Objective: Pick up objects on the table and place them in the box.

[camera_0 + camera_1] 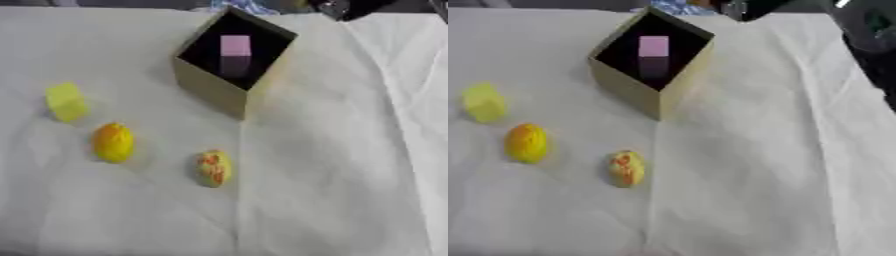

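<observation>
dark arm part [350, 9] at far upper right edge, fingers not discernible, no hand elsewhere

A block [234, 46] sits in the box [210, 90] at the surface's [350, 175] far middle — three objects lie before it, leftward: a cube [66, 101], an oval fruit [113, 142], a speckled fruit [213, 168].

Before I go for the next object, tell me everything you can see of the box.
The box is an open-topped, square-sided container, tan outside and black inside, looking like cardboard. It stands upright on the white cloth toward the table's far side, turned so one corner points at the camera. No lid or flaps show. Inside, a pink block stands near the middle. Nothing outside appears to touch it; the three yellowish objects lie apart from it, nearer and to the left. No robot hand can be made out near it.
</observation>
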Tool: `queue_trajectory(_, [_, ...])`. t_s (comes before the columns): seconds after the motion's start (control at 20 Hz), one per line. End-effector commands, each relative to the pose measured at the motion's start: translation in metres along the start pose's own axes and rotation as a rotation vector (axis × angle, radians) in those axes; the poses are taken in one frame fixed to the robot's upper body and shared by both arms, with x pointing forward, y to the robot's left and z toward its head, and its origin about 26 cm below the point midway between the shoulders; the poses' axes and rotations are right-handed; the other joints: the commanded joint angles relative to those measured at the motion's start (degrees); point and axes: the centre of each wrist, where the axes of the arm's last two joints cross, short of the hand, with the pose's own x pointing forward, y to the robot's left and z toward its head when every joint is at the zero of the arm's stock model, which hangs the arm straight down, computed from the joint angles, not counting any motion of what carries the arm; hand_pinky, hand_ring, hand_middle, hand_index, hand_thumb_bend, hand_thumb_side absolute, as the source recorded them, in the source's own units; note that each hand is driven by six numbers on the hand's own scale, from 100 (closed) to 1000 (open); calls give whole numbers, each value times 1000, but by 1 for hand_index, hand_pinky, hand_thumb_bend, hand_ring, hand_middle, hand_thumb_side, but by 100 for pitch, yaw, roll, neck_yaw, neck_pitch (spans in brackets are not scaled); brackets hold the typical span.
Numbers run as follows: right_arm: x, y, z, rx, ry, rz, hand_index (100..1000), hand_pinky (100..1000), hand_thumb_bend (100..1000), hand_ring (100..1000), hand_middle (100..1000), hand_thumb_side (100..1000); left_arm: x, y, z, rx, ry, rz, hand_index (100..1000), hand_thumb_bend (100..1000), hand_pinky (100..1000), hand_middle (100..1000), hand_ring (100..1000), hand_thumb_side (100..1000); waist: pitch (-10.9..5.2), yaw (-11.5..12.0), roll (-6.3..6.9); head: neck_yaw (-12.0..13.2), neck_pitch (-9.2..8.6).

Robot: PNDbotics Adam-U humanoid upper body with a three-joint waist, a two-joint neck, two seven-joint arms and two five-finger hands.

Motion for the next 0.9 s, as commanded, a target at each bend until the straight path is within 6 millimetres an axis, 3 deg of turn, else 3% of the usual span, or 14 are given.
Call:
queue_trajectory(0.05, [-2, -2, -19, 16, 4, 0, 668, 842, 151, 706, 554, 100, 6, 0, -5, -14, -30, 1, 832, 261, 747, 659, 686, 621, -127, 34, 16, -46, 17])
queue_trajectory(0.25, [-10, 19, -40, 72, 27, -14, 675, 842, 149, 711, 553, 100, 6, -1, -5, -17, -30, 5, 832, 259, 747, 659, 686, 621, -114, 96, 29, -104, 26])
queue_trajectory(0.5, [-19, 44, -52, 112, 44, -13, 697, 844, 165, 726, 570, 100, 7, -2, -6, -18, -32, 11, 832, 259, 748, 659, 686, 620, -101, 140, 48, -134, 9])
queue_trajectory(0.7, [-17, 49, -54, 117, 6, 2, 812, 868, 247, 809, 694, 100, 7, -2, -6, -18, -31, 12, 832, 257, 747, 659, 686, 621, -89, 147, 59, -130, 9])
queue_trajectory(0.8, [-15, 48, -55, 133, -15, 13, 884, 896, 279, 885, 800, 170, 7, -3, -6, -19, -32, 12, 832, 257, 748, 659, 686, 621, -87, 144, 62, -128, 13])
queue_trajectory(0.9, [-14, 46, -54, 142, -27, 23, 910, 908, 299, 918, 848, 211, 7, -3, -6, -20, -32, 12, 832, 257, 748, 660, 687, 621, -88, 138, 67, -122, 16])
